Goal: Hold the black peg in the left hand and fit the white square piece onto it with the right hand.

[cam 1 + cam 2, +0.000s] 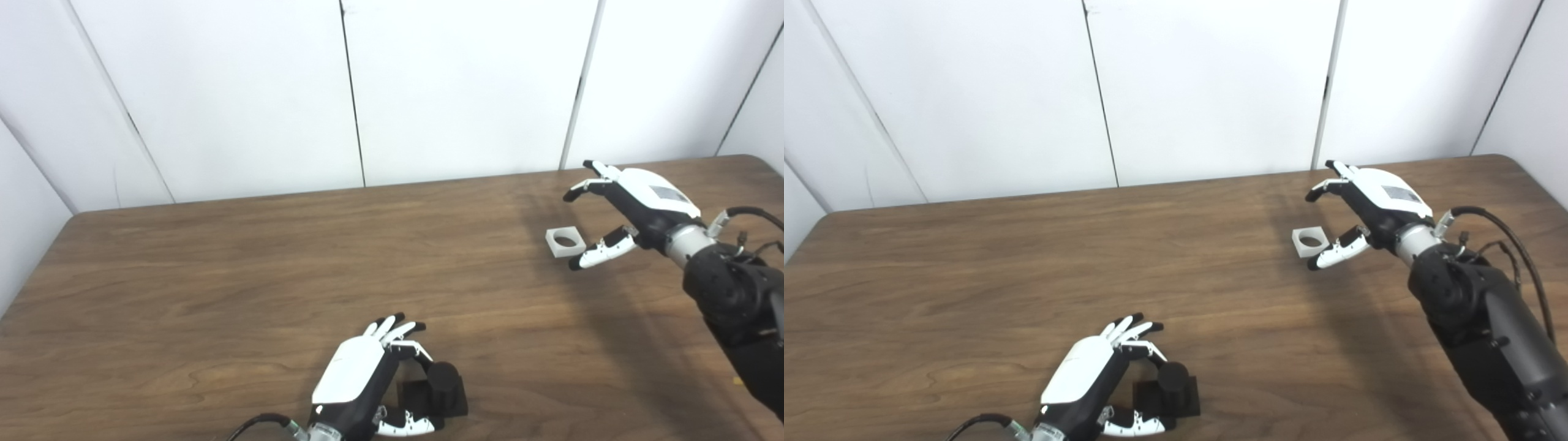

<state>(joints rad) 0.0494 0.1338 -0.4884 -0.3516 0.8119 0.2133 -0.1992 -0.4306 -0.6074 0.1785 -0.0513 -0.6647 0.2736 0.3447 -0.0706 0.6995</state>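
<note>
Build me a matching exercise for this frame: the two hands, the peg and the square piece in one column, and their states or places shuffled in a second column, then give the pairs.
Column 1
1. left hand
2. right hand
3. black peg
4. white square piece

Column 2
A. lies flat on the table, round hole facing up, not gripped
B. open, fingers and thumb spread beside the white part
C. stands upright on its dark base near the front edge
D. curled around the dark part, fingers near it, grip not clearly closed

Pairs: 1-D, 2-B, 3-C, 4-A
</note>
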